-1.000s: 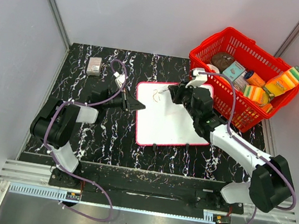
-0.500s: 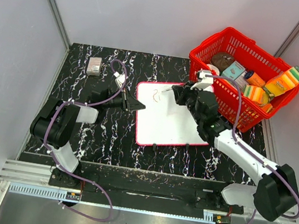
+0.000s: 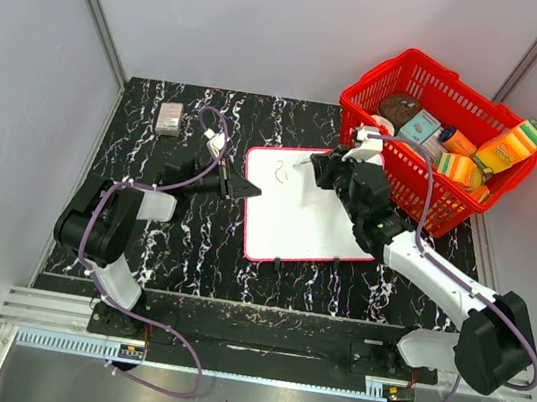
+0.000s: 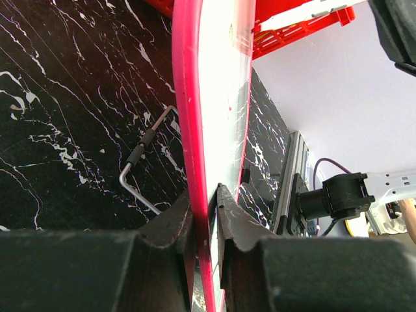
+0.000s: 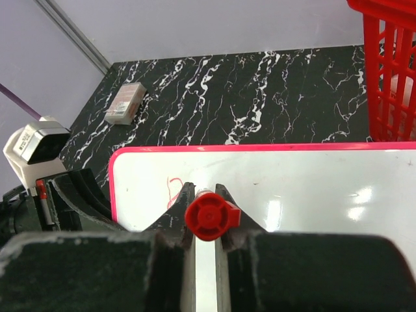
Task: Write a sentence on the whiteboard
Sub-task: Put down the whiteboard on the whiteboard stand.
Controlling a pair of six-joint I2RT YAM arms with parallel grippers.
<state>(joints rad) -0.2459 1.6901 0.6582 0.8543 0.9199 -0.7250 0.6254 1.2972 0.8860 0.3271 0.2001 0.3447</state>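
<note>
The left jaws pinch the whiteboard (image 4: 221, 78) rim to steady it. The right jaws grip a red marker (image 5: 209, 216), aimed ahead at the barely begun sentence (image 5: 174, 190).

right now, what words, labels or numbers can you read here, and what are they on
None can be read.
Red marks on the whiteboard: a few loops, no legible word.
Packages in the red basket: print too small.
Small box at far left: blurred.
</note>
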